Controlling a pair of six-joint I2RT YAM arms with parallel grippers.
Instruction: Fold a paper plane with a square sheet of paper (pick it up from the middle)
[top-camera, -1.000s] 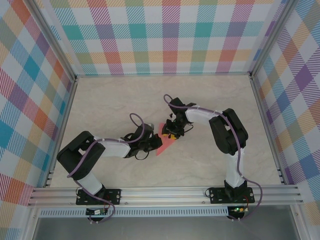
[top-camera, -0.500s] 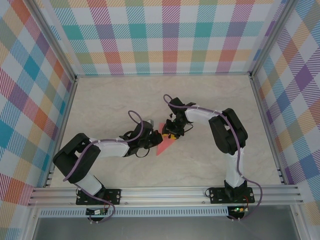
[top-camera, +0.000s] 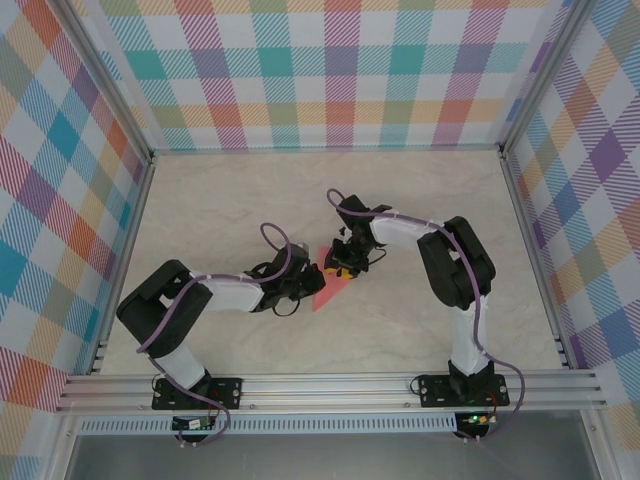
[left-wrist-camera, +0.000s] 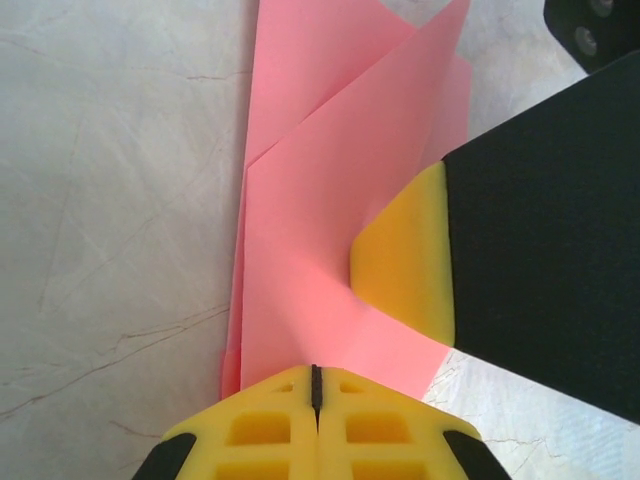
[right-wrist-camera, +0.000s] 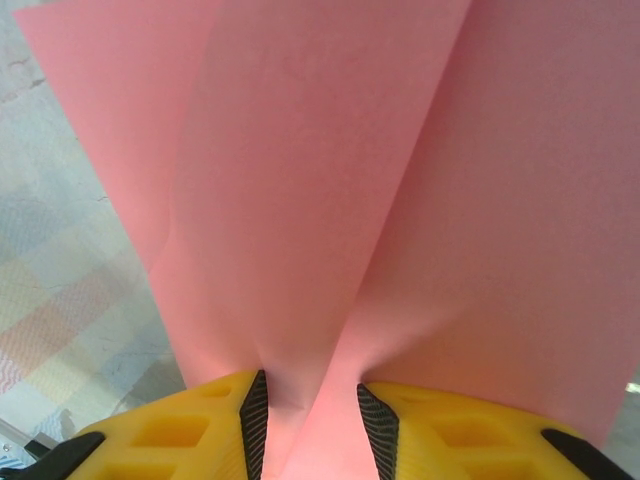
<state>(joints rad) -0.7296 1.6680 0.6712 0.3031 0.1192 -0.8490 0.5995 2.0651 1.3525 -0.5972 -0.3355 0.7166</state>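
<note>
Left fingers (left-wrist-camera: 290, 405) fully closed, tips over one end of the paper plane (left-wrist-camera: 310, 230). Right fingers (right-wrist-camera: 215, 425) partly open, pressing down on it. Paper plane located mid-surface (top-camera: 420, 200), between the two arms.

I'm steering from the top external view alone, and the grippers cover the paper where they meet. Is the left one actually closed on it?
Observer: No. On the left wrist camera the left gripper has its fingertips pressed together, with the pink paper passing beneath them.
Operator: And the right one?
Observer: On the right wrist camera the right gripper has its jaws partly apart, with the paper lying under the fingertips.
Operator: Is the paper lying flat?
Observer: No. The left wrist camera shows overlapping creased layers, dented around the right gripper's yellow pad.
</note>
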